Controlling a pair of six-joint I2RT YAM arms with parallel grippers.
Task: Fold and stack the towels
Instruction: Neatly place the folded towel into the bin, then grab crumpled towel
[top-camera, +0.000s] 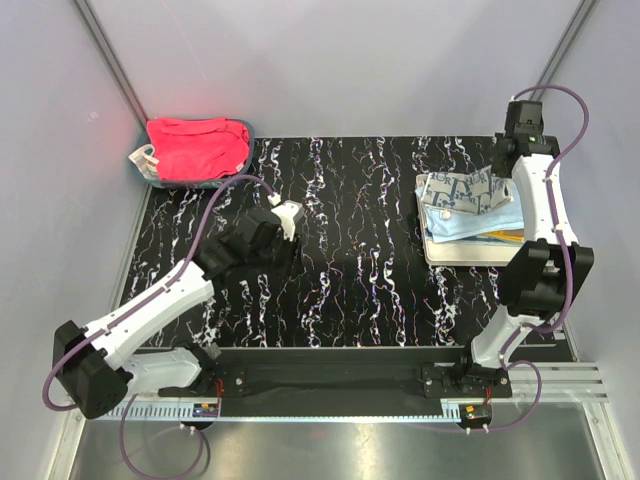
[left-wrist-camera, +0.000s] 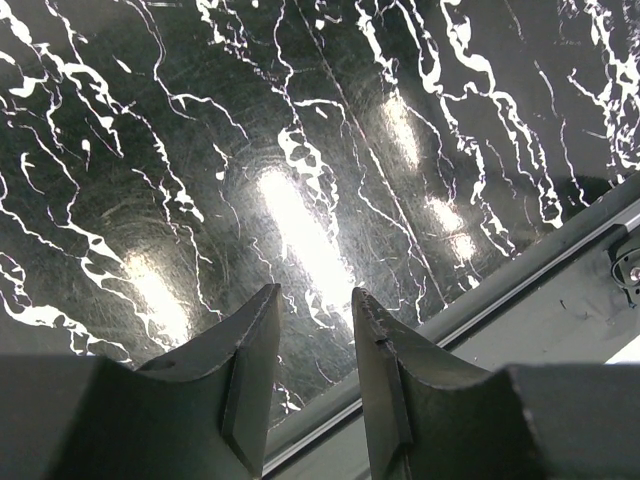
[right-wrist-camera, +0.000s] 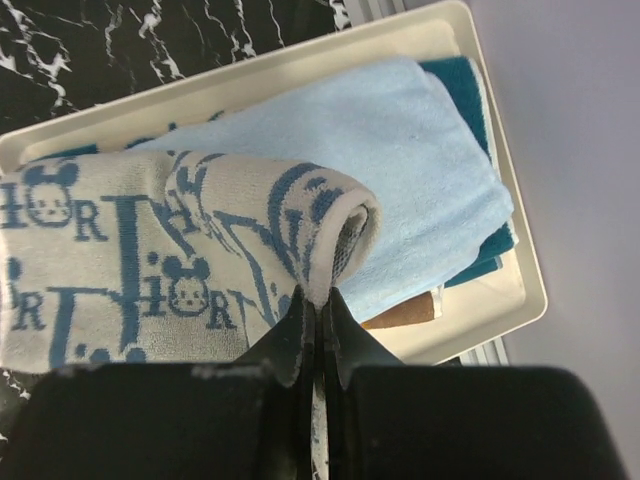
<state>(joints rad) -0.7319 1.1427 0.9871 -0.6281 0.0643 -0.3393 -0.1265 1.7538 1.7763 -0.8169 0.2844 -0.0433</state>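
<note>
My right gripper (right-wrist-camera: 318, 298) is shut on the edge of the white towel with dark blue print (right-wrist-camera: 150, 255), holding it folded over the light blue towel (right-wrist-camera: 400, 160) in the cream tray (right-wrist-camera: 520, 290). Teal (right-wrist-camera: 465, 80) and mustard-brown (right-wrist-camera: 405, 312) towels lie beneath. In the top view the printed towel (top-camera: 462, 190) drapes over the stack at the right, with the right gripper (top-camera: 500, 178) at its far edge. A red-pink towel (top-camera: 195, 148) fills the teal bin (top-camera: 242, 160) at the far left. My left gripper (left-wrist-camera: 315, 300) is open and empty above the bare black marbled table.
The left arm's wrist (top-camera: 262, 240) hovers over the table's left middle. A metal rail (left-wrist-camera: 500, 290) runs along the table's near edge. Grey walls enclose the table on three sides.
</note>
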